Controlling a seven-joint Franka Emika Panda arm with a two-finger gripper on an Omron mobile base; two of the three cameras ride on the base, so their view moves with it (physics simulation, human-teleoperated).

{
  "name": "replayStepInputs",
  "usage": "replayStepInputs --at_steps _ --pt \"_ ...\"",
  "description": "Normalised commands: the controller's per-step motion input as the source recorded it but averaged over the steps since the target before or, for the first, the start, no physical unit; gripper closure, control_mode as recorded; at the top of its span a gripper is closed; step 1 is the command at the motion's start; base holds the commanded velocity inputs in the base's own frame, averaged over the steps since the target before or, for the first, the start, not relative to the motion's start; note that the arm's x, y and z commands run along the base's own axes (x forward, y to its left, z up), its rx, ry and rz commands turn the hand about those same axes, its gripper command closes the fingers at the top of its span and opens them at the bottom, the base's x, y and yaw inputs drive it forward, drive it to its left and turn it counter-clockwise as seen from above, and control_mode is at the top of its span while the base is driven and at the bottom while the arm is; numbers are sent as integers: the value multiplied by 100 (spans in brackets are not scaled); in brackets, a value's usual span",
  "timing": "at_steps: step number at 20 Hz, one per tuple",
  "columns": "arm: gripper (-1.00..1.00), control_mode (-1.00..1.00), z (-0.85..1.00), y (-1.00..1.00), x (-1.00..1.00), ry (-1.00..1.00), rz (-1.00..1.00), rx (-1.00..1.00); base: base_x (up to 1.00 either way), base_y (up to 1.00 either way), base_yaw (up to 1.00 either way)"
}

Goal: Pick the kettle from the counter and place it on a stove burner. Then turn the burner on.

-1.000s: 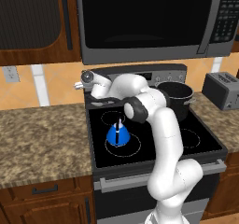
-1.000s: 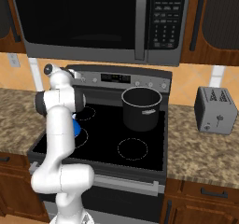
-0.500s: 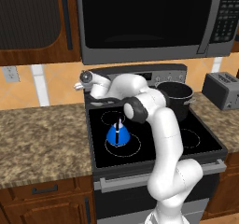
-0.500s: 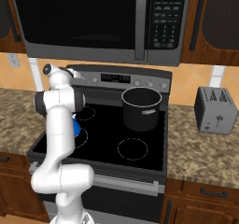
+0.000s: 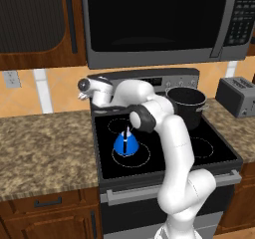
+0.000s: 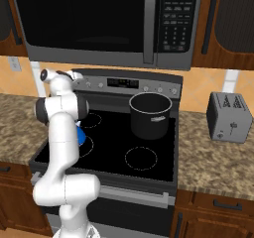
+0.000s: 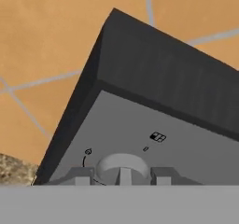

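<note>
Gripper at the burner knob, kettle already on the cooktop.

The gripper [image 7: 121, 176] is seen at the left end of the stove's back panel [image 7: 154, 139], fingers apart either side of a round knob [image 7: 120, 164]. The kettle [image 5: 125, 143] sits inside the stove burner [image 5: 130, 152] ring, front-left of the cooktop. Risk judged: fingers slipping off the knob, or the wrong knob being turned, so the burner stays off.

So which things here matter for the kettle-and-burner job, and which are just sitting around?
Job:
small bright-blue cone kettle
large white-outlined burner circle beneath it
round grey knob on the stove panel
gripper at that knob

Just there:
dark-grey cylindrical pot
silver toaster
black microwave
</note>
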Motion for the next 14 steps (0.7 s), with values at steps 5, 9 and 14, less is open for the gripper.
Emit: replayStepInputs --at_steps 5,9,14 --pt "100 -100 0 0 0 0 15 -29 0 0 0" --pt "100 -100 0 0 0 0 18 -25 0 0 0" --pt "100 -100 0 0 0 0 7 -3 0 0 0"
